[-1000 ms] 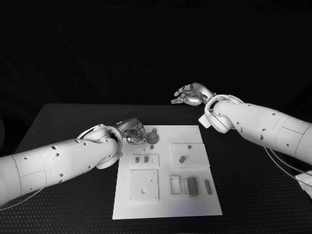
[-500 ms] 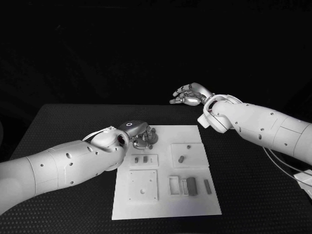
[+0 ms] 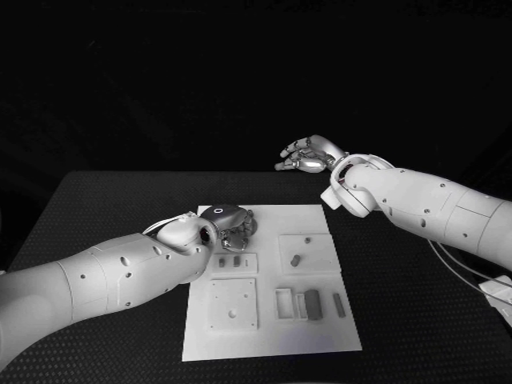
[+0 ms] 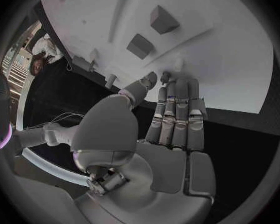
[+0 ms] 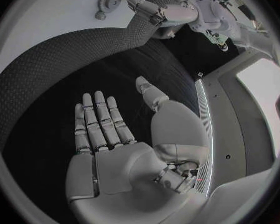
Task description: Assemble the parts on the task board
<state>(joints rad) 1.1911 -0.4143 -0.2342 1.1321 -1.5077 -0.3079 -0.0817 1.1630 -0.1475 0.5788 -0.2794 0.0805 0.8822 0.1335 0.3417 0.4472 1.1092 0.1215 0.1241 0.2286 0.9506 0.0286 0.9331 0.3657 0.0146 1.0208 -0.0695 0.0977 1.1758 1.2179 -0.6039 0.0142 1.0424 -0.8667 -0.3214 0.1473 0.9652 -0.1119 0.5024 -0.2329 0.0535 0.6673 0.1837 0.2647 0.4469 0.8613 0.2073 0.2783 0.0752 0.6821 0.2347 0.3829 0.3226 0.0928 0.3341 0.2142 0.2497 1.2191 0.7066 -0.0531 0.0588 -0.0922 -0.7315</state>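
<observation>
The white task board lies in the middle of the black table. My left hand reaches over the board's far left corner, fingers straight and close together, fingertips down at the board, nothing in the palm. Two grey block parts stand on the board just beyond the fingertips. A round toothed part lies beside that hand. My right hand hangs raised past the table's far edge; its fingers are spread and hold nothing.
Nearer on the board sit a square plate with holes, a small frame, a dark block and a slim piece. A raised square carries two small parts. Cables lie at the table's right.
My left arm has moved to the right and turned, so its hand now covers the round part at the board's far left corner. The right hand has hardly moved.
</observation>
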